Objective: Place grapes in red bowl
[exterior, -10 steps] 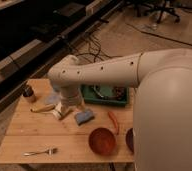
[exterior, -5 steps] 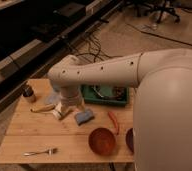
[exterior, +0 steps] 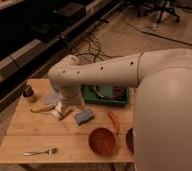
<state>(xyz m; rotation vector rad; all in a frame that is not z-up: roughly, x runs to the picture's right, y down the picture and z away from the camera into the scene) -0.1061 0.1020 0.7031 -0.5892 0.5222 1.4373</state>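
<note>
The red bowl (exterior: pixel 102 141) sits upright near the wooden table's (exterior: pixel 24 135) front edge, right of centre, and looks empty. I cannot see the grapes; the arm may hide them. My arm reaches from the right over the table and bends down at the wrist. My gripper (exterior: pixel 60 112) hangs well above the left-centre of the table, just right of a yellowish object (exterior: pixel 41 107). It is well to the left of the red bowl and farther back.
A blue sponge (exterior: pixel 84 117) lies right beside the gripper. An orange-red chilli pepper (exterior: pixel 113 121) lies behind the red bowl. A darker bowl (exterior: pixel 130 140) shows at the right, partly covered by my body. Also here: green tray (exterior: pixel 105 96), small dark can (exterior: pixel 28 93), fork (exterior: pixel 39 151).
</note>
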